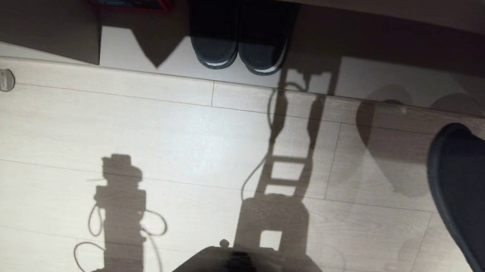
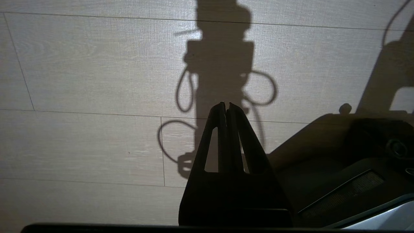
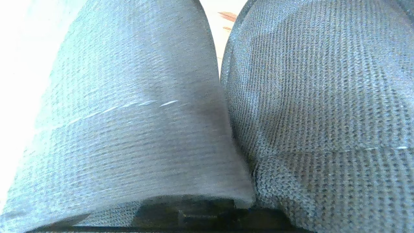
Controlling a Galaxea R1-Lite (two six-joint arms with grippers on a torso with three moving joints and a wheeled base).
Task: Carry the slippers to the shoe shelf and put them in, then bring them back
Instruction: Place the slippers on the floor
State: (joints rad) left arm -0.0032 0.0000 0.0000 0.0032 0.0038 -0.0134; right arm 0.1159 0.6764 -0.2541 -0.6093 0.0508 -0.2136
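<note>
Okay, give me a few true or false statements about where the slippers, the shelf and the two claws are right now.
1. The slippers fill the right wrist view, side by side. True.
2. The left claw grips a slipper. False: it is shut on nothing, above the floor.
3. A dark pair with white-edged soles sits in the shoe shelf. True.
4. The held slippers lie on the floor. False: they hang at the head view's right edge, off the floor.

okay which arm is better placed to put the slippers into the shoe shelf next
Right. Its end effector is shut on the slippers, raised at the robot's right, near the shoe shelf. The left end effector hangs shut and empty over the floor.
</note>
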